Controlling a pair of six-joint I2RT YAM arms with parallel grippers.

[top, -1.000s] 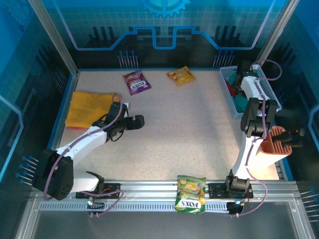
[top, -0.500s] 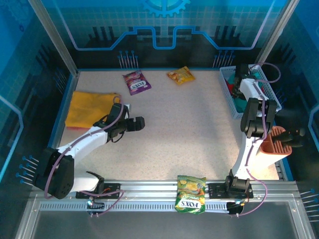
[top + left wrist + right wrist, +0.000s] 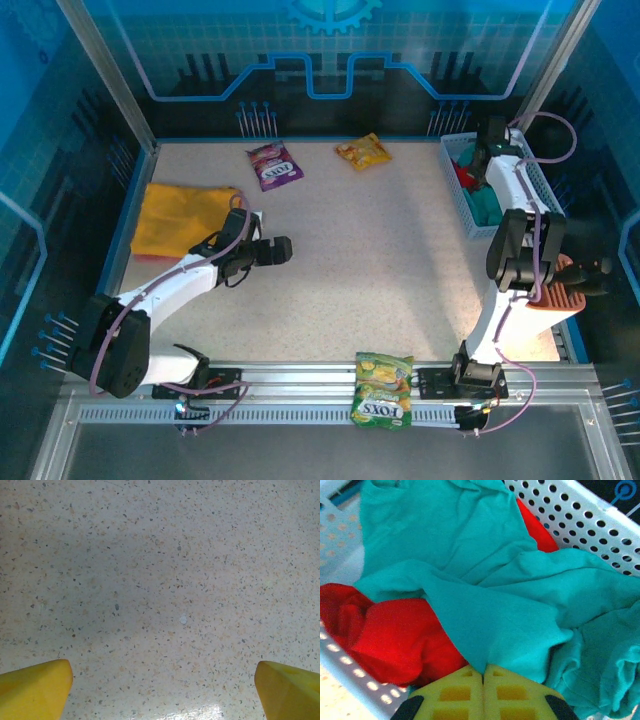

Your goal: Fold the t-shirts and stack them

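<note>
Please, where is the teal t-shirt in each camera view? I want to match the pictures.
Top external: the teal t-shirt lies in the white basket at the far right, beside the red t-shirt.
Left wrist: this camera faces the speckled table.
Right wrist: it spreads across the centre, its fold pinched in the right gripper.
Shared landmark: the perforated wall of the white basket.

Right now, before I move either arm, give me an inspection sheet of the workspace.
Surface: speckled table, bare at centre.
Job's things: yellow t-shirt flat at left; teal t-shirt and red t-shirt bunched in white basket.
Clutter: purple packet, orange packet at far edge; green packet on near rail.
Grippers: left gripper open over bare table; right gripper shut at teal cloth, grip unclear.
Cables: purple cables along both arms.
Surroundings: blue walls; orange holder at right.
</note>
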